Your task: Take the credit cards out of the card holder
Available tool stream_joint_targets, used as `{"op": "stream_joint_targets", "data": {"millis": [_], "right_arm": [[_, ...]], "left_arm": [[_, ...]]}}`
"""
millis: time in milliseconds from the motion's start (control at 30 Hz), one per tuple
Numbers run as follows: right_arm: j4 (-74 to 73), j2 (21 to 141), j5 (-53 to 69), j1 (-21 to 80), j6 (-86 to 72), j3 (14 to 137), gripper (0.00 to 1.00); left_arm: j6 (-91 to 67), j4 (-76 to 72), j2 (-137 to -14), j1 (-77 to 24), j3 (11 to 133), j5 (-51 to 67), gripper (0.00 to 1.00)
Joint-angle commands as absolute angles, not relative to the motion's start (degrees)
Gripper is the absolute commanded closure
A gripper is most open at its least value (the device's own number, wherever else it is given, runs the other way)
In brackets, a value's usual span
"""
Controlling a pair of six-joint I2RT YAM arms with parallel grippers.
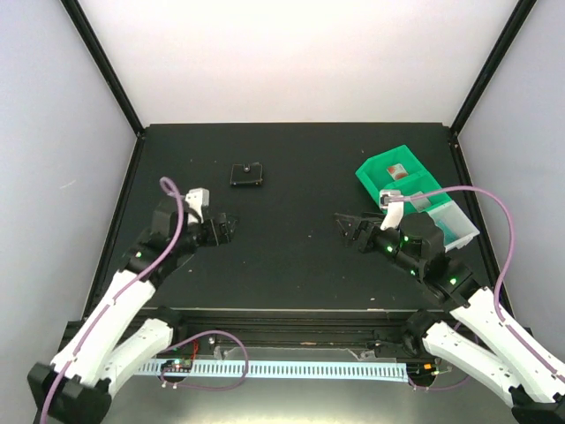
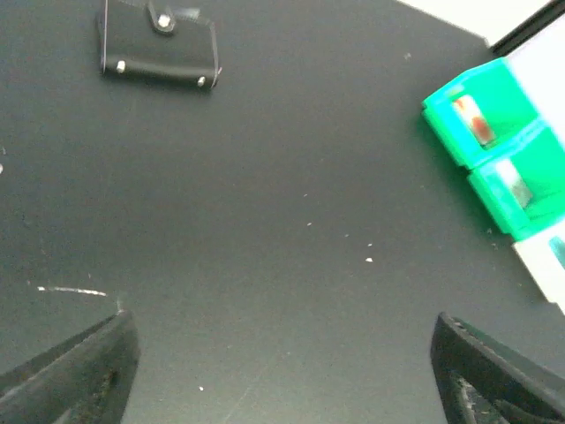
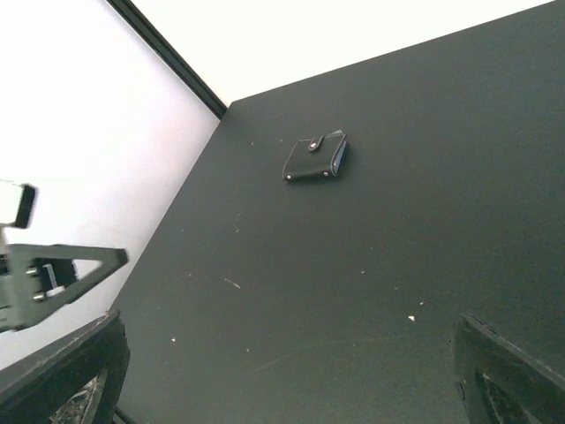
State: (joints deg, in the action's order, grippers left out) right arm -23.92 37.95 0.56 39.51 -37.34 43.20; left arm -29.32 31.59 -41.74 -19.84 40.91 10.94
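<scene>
The card holder (image 1: 247,174) lies folded shut on the black table (image 1: 291,265), left of centre toward the back, its clasp tab fastened. It also shows at the top left of the left wrist view as the card holder (image 2: 159,44) and in the upper middle of the right wrist view as the card holder (image 3: 315,157). The credit cards are hidden. My left gripper (image 1: 228,228) (image 2: 282,322) hangs open and empty, nearer than the holder. My right gripper (image 1: 347,225) (image 3: 290,320) is open and empty too, well to the holder's right.
A green bin tray (image 1: 397,172) (image 2: 481,124) with a reddish patch inside stands at the back right. A clear tray (image 1: 452,221) adjoins it on the near side. White walls with black corner posts enclose the table.
</scene>
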Motion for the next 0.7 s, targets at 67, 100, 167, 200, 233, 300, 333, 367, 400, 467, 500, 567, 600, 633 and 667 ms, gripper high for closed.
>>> {"op": "stream_joint_targets", "data": {"millis": [67,100,167,200,233,300,333,367,400,467,500,567,600,633,667], "right_arm": [[-20.6,36.2,3.3,40.0,-35.0,42.2,0.0],[-20.6,36.0,3.9,39.9,-34.8,42.4,0.0],[-20.6,35.4,4.7,39.9,-34.8,42.8,0.0],[-20.6,35.1,4.8,40.0,-35.0,42.7,0.0],[-20.6,34.8,4.6,40.0,-35.2,42.7,0.0],[-20.7,34.4,4.6,40.0,-35.5,42.5,0.0],[-20.9,34.2,4.6,40.0,-35.6,42.7,0.0],[-21.3,34.1,4.5,40.0,-35.6,42.9,0.0],[-21.7,33.9,4.4,40.0,-35.6,43.2,0.0],[-22.8,33.6,4.1,40.0,-35.4,43.8,0.0],[-23.4,33.4,3.9,39.9,-35.2,44.2,0.0],[-24.4,32.7,3.4,40.0,-34.9,44.9,0.0],[-25.0,32.4,3.1,40.0,-34.8,45.2,0.0],[-25.5,32.0,2.6,40.0,-34.7,45.3,0.0],[-25.8,31.6,2.1,40.0,-34.7,45.4,0.0]], "left_arm": [[-30.4,25.9,-58.6,-17.7,46.9,10.2,0.24],[-30.7,25.0,-61.7,-17.1,48.1,11.0,0.28],[-31.0,23.0,-67.7,-16.1,50.7,11.9,0.35],[-31.3,22.3,-70.8,-15.4,52.2,12.1,0.39],[-31.8,21.7,-73.9,-14.6,53.9,12.4,0.44],[-32.6,19.5,-80.2,-12.6,57.0,15.0,0.6],[-33.3,18.2,-82.9,-11.7,58.5,15.4,0.64],[-33.6,16.9,-85.4,-10.9,60.0,15.5,0.65],[-33.8,15.6,-87.6,-10.2,61.3,15.4,0.65],[-33.9,13.5,-92.3,-8.7,64.2,15.3,0.62],[-33.8,12.5,-94.5,-8.1,65.7,15.3,0.58],[-33.5,11.2,-98.8,-7.0,68.2,15.9,0.56],[-33.3,10.6,-101.0,-6.5,69.8,16.7,0.56],[-33.2,10.4,-102.8,-6.1,70.9,17.2,0.56],[-33.0,9.9,-105.0,-5.5,71.7,17.6,0.56]]}}
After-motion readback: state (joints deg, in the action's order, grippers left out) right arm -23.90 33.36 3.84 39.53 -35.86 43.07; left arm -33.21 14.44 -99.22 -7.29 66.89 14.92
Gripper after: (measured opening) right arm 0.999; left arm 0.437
